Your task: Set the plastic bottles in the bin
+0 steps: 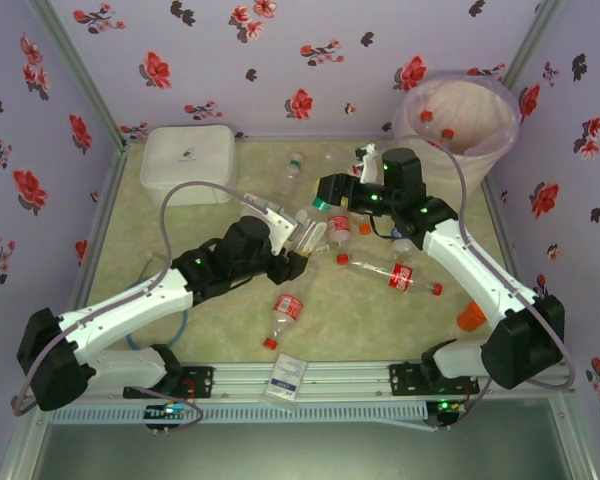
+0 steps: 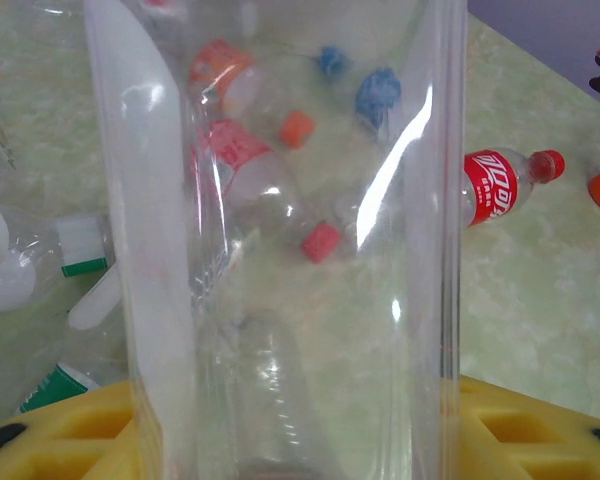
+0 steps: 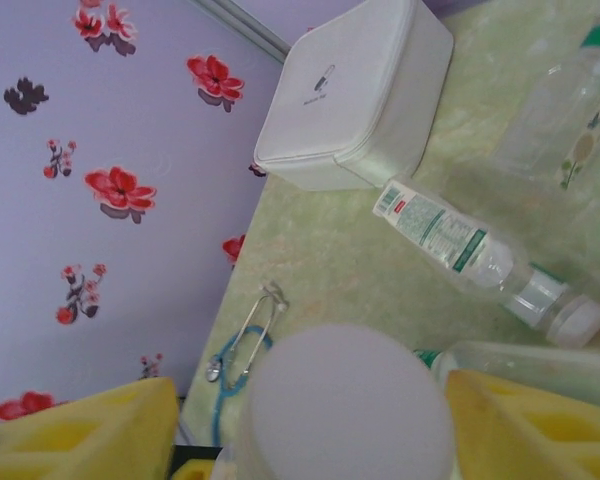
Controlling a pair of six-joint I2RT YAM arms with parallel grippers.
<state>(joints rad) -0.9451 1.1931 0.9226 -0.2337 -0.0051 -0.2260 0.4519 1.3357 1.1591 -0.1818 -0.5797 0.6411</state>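
Clear bottle [image 2: 300, 250] sits clamped in left claw [image 2: 300, 440], long axis ahead. Bin [image 1: 495, 135] lies nearer right claw [image 3: 315, 430], closing on white-topped bottle [image 3: 350, 380].

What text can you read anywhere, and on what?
Nothing reads clearly.
Red-label bottle: white script, blurred.
White lidded box: small dark logo, too small.
Green-and-white-label bottle: fine print, unreadable.
Card at table's near edge: blue print, too small.
Clear bottle in left gripper: no print legible.
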